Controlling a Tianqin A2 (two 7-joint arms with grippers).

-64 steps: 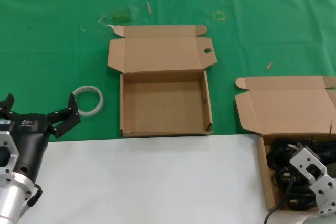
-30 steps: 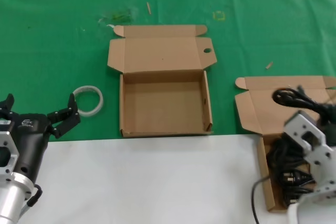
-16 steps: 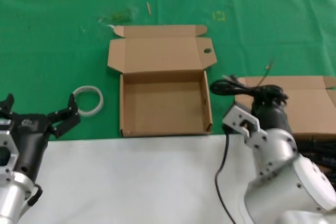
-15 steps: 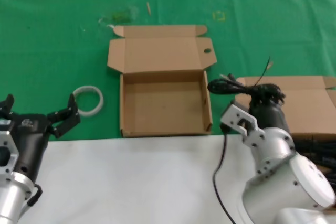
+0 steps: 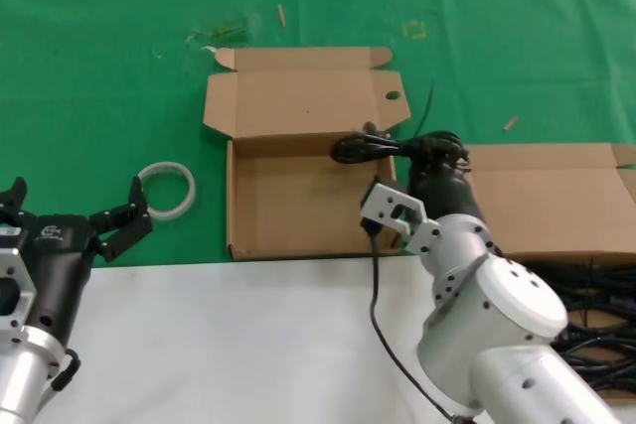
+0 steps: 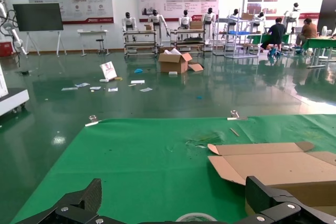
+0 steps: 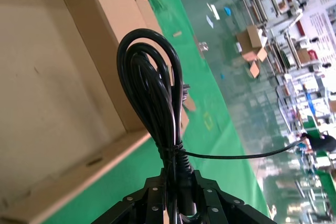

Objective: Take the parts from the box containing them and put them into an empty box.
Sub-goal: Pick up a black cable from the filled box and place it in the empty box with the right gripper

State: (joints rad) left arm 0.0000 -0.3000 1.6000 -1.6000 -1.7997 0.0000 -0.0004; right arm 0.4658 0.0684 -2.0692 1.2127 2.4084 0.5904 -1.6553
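So there are two shallow brown cardboard mailer boxes on the green cloth; the middle one (image 5: 308,201) is empty, its flap lid folded back on the far side with a small round hole near the lid's right corner; the other box (image 5: 556,208) sits at the right edge with a plain lid, and a tangle of black power cables (image 5: 596,305) is lying in it, too knotted to count.

The right gripper (image 5: 429,154) is clamped on one coiled cable bundle (image 5: 366,146); the glossy black loop pokes out to the left over the far right corner of the empty box, and a loose tail sticks out to the far side over the green cloth. From the right wrist camera the coil (image 7: 152,93) stands up out of the closed fingers, above the box's corner.

The left gripper (image 5: 75,215) is parked at the near left, fingers spread wide and holding nothing; one white translucent ring (image 5: 166,191) lies just beyond it. No readable writing on the boxes or cables.
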